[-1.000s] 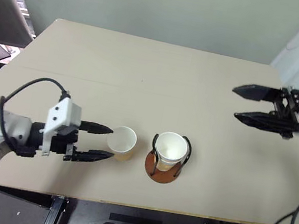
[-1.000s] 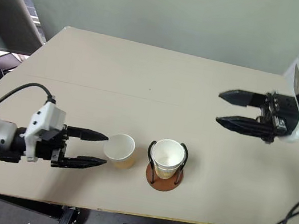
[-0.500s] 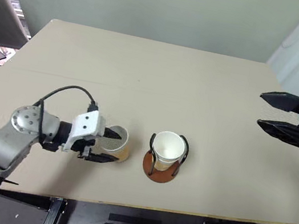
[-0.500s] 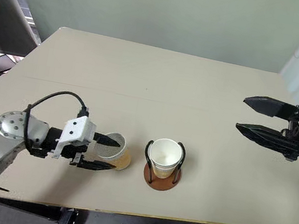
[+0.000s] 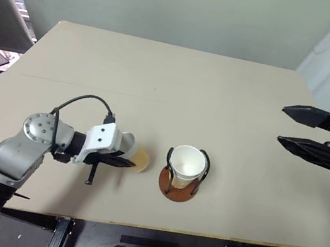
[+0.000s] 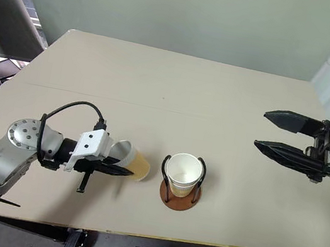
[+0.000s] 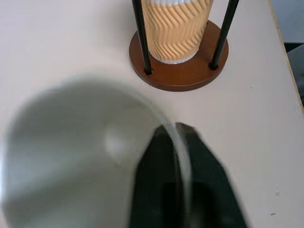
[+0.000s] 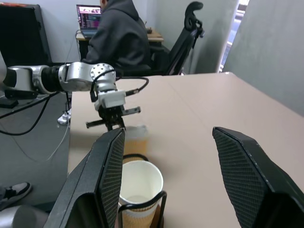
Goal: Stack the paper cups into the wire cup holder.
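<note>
Lower left of the frame: the left gripper (image 5: 121,162) pinches the rim of a tipped paper cup (image 5: 136,159) beside the wire cup holder (image 5: 183,179), which holds two stacked cups (image 5: 186,163). Next: lift and nest it. At right, the right gripper (image 5: 304,130) hangs open, empty.

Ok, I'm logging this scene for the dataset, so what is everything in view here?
loose paper cup: one, tan wall, white inside; tipped on the table, gripped at its rim, just left of the holder.
paper cups in the holder: two, nested, tan wall, white inside; upright between the wires.
wire cup holder: one, reddish-brown disc with black wires; near the table's front edge.
table: one, beige.
person: one, dark hoodie; seated at a desk with a laptop in the background.
left gripper: black fingers shut on the loose paper cup's rim.
right gripper: black fingers open, above the table's right side.
</note>
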You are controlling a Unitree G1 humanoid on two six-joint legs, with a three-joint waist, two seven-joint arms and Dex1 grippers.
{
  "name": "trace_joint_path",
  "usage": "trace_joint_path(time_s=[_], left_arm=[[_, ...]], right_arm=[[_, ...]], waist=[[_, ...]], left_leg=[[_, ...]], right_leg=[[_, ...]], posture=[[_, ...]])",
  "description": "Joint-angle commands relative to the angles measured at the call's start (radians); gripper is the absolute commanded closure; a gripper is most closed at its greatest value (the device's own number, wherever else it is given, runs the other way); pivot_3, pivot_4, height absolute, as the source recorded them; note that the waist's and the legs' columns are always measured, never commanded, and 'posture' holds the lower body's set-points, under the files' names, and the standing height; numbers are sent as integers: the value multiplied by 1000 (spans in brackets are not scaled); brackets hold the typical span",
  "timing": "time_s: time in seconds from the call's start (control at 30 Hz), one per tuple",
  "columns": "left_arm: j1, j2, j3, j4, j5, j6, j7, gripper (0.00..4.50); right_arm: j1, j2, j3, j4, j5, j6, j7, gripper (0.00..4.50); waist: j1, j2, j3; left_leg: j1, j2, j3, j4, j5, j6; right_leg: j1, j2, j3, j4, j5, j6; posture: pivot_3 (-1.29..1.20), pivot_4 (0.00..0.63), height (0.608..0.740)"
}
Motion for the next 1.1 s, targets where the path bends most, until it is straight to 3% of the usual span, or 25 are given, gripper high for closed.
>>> trace_joint_path(time_s=[0.03,0.2,0.47,0.6,0.83,0.93,1.03,1.1], left_arm=[[-18,-7,34,-13,-33,-3,-13,4489],[-47,3,56,-15,-65,7,-32,4489],[-272,15,140,50,-166,33,-94,4489],[-474,-64,110,50,-261,63,-154,4489],[-581,-166,-14,115,-214,3,-273,4489],[-620,-203,-45,155,-189,-26,-304,4500],[-648,-236,-74,180,-181,-48,-329,4500],[-661,-247,-102,189,-188,-65,-332,4500]], right_arm=[[2,-20,-46,-21,25,-19,-3,1554],[55,-52,-37,-31,1,-23,45,1554],[109,-97,-81,-23,-6,-35,87,1554],[125,-103,-94,-28,-10,-38,86,1554],[157,-110,-127,-44,5,-19,50,1554],[182,-112,-158,-59,11,-5,39,1007],[209,-113,-192,-76,29,18,23,7],[226,-113,-209,-91,28,21,17,7]], waist=[[0,0,0],[2,0,0],[4,0,0],[13,-1,0],[12,0,-1],[13,0,0],[14,0,0],[15,0,0]], left_leg=[[0,0,0,0,0,0],[0,0,0,0,0,0],[-1,0,0,1,0,0],[-2,0,-1,2,0,0],[-2,-1,1,4,-1,2],[-2,-1,0,4,-1,2],[-3,-1,0,6,-2,3],[-3,-1,0,7,-2,4]], right_leg=[[0,0,0,0,0,0],[0,0,0,0,0,0],[0,1,0,0,0,1],[1,1,0,0,0,2],[3,0,1,-5,2,8],[3,0,1,-6,2,9],[5,0,1,-9,3,11],[6,0,1,-10,4,13]], posture=[[0,150,740],[0,150,740],[0,150,740],[0,150,740],[0,150,740],[0,150,740],[0,150,740],[0,150,740]])
